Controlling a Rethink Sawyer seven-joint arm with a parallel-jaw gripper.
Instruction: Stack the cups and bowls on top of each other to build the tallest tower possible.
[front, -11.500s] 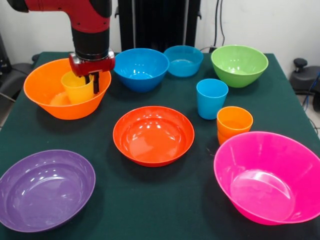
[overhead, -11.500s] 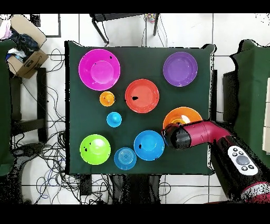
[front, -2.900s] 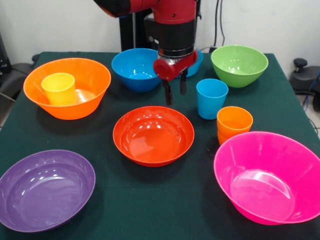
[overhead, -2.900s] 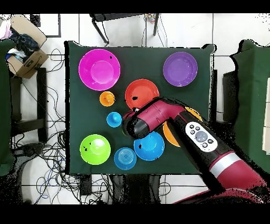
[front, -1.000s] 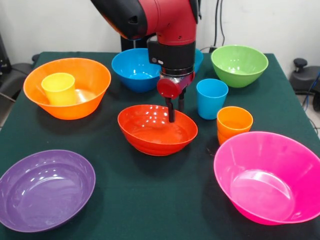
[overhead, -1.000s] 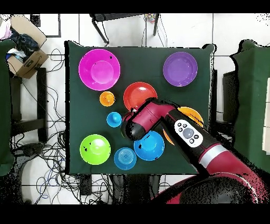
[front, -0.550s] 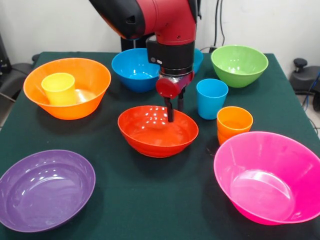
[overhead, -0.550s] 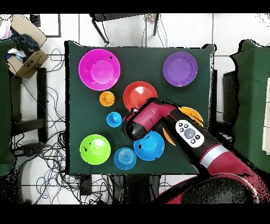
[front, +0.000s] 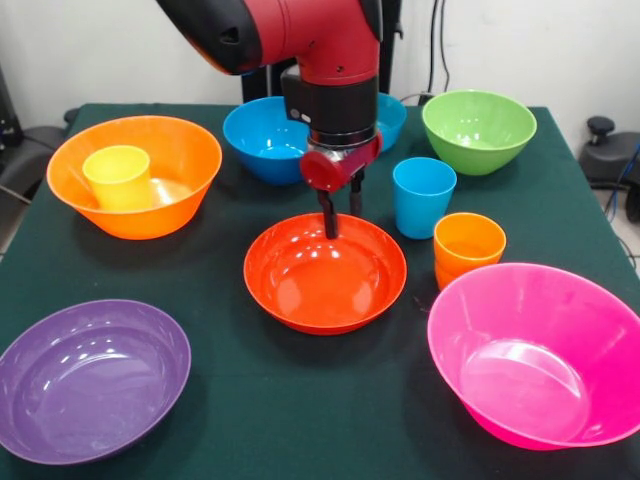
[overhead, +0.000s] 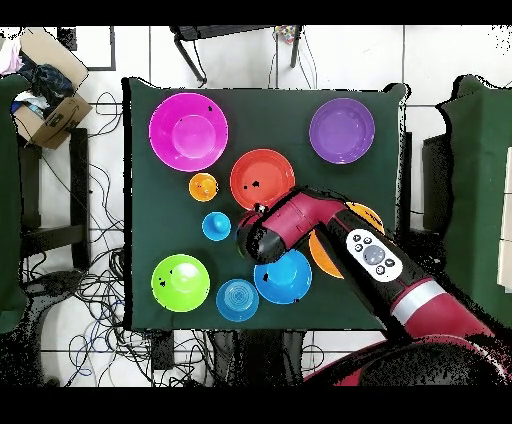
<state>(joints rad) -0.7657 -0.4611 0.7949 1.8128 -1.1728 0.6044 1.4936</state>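
Pink bowl (front: 540, 355) empty, front right. Purple bowl (front: 88, 378) empty, front left. Orange bowl (front: 135, 175) holds the upright yellow cup (front: 118, 177). Red-orange bowl (front: 325, 272) mid-table, tilted, empty; gripper (front: 339, 213) releasing its far rim, one finger inside, one outside. Green bowl (front: 478, 130) and two blue bowls (front: 265, 138) along the far edge, empty. Blue cup (front: 423, 196) empty, just beside nested orange cups (front: 468, 248).

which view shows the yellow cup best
The front view: the yellow cup stands upright and unobstructed inside the big orange bowl. In the overhead view the arm covers most of that bowl, and the cup is hidden beneath it.
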